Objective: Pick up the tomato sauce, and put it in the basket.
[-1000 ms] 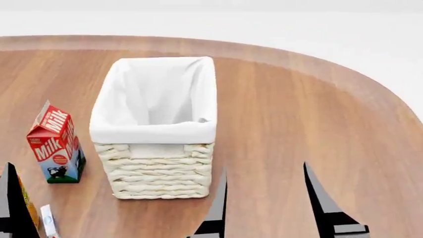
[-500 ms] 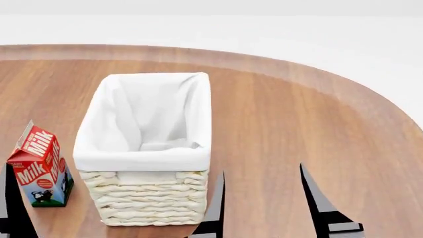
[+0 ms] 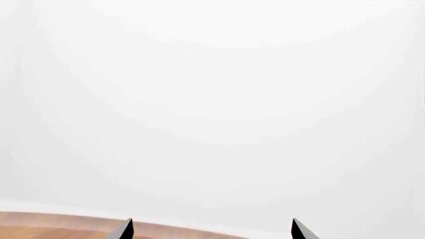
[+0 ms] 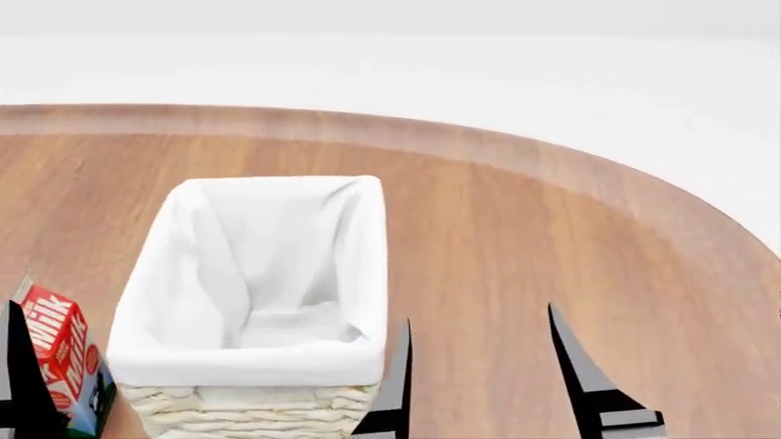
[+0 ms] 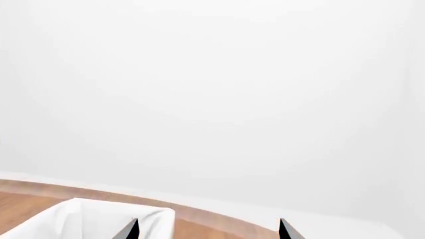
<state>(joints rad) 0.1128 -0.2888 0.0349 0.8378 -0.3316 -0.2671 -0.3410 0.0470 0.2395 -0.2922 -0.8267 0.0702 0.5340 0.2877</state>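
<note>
The tomato sauce is out of view in all frames. The basket (image 4: pixel 244 368), cream wicker with a white cloth lining, stands at the lower left of the head view, and nothing shows inside it. Its cloth corner (image 5: pixel 79 219) also shows in the right wrist view. My right gripper (image 4: pixel 478 315) hangs open just right of the basket, with nothing between its fingers (image 5: pixel 208 221). One dark finger (image 4: pixel 15 384) of my left gripper shows at the far left edge. In the left wrist view my left gripper (image 3: pixel 212 221) stands open and empty.
A red and blue milk carton (image 4: pixel 61 352) stands left of the basket, partly behind my left finger. The round wooden table (image 4: pixel 550 229) extends right and back to its curved edge, with white floor beyond.
The head view has shifted: the basket and milk carton have slid down and left in the picture, and more of the table's far edge shows. The items at the bottom left have left the view.
</note>
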